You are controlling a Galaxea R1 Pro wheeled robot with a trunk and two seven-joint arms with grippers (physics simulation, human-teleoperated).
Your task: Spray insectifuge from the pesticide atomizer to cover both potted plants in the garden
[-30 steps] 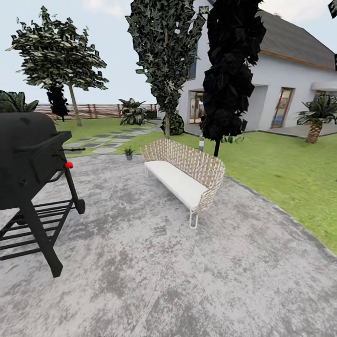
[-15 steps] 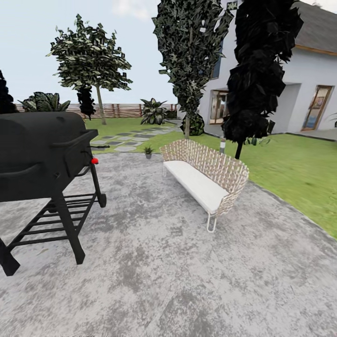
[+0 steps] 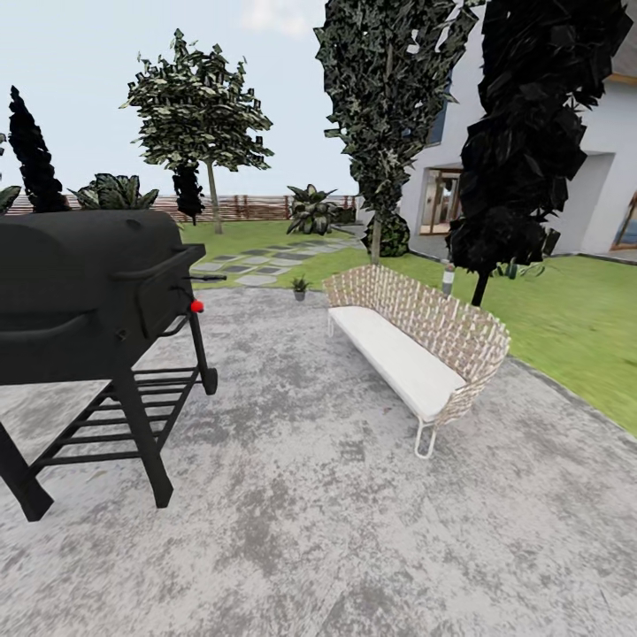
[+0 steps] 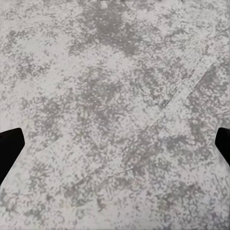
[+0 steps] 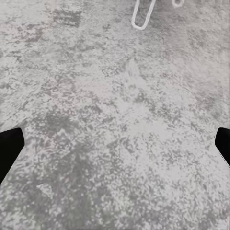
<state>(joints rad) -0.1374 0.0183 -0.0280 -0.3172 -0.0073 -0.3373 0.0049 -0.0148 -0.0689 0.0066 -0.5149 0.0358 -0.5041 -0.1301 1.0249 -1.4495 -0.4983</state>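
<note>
One potted plant (image 3: pixel 300 286), a small narrow-leaved rosette in a grey pot, stands at the far rim of the mottled grey patio (image 3: pixel 292 495), beyond the bench. The other potted plant and the pesticide atomizer are out of view. Green lawn (image 3: pixel 566 327) and a brown slat fence (image 3: pixel 252 207) ring the garden. My left gripper (image 4: pixel 115 146) is open over bare paving, its dark fingertips (image 4: pixel 9 143) far apart. In the right wrist view my right gripper (image 5: pixel 115 146) is likewise open, with nothing between its fingertips (image 5: pixel 9 143).
A black barbecue grill (image 3: pixel 88 310) stands close on the left. A woven bench (image 3: pixel 416 341) with a white cushion sits right of centre, its leg (image 5: pixel 143 17) seen from the right wrist. A grey bollard lamp (image 3: pixel 448 280), trees and a white house (image 3: pixel 593 159) lie behind.
The whole head view has swung left, so grill, bench and trees sit further right in the picture. The things themselves have not moved.
</note>
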